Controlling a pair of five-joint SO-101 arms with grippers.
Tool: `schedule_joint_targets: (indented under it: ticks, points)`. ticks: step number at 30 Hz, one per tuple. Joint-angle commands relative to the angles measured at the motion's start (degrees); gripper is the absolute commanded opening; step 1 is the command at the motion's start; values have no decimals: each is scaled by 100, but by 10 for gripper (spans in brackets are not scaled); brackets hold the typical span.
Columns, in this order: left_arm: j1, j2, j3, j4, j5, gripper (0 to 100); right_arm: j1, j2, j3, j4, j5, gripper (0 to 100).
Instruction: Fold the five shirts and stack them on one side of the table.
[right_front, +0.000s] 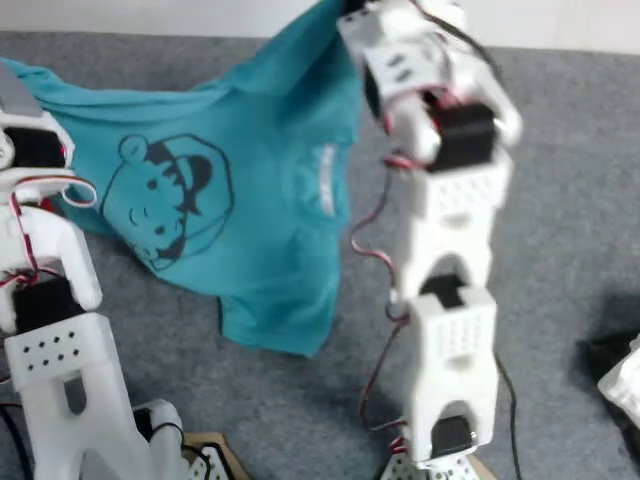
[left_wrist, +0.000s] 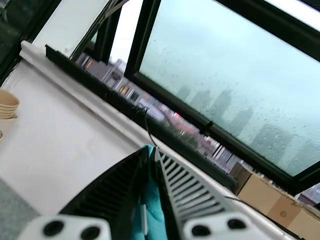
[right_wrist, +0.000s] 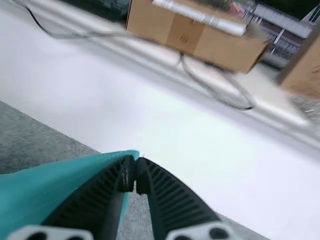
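**Q:** Between each pair of jaws, what is held?
**A:** The left gripper (left_wrist: 150, 167) and right gripper (right_wrist: 134, 175) are each clamped on the teal shirt (right_front: 230, 200). It is held up, with its lower part draped on the grey table (right_front: 560, 200).
**Q:** Step, and next move?
**A:** Probably spreading before the first fold — it needs lowering flat and even. The right arm (right_front: 455, 300) stands just beside the cloth — a possible snag.

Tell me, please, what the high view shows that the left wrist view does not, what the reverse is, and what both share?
High view: the cartoon face printed on the teal shirt, and two white arms. Left wrist view: a rain-spotted window, a cardboard box, paper cups, and the left gripper shut on the cloth. Both: the teal shirt itself and the grey table.
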Motion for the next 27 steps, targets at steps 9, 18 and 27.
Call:
schedule_joint_targets:
  ticks: [9,18,27]
  points:
    - [66,22,497,-897,-18,6,-31,673,-681,-655,-35,7]
    - [84,22,2255,-905,-1758,6,-75,734,-681,1780,-255,7]
    - [48,4,3371,-897,-2945,6,-224,743,-514,2615,-923,7]
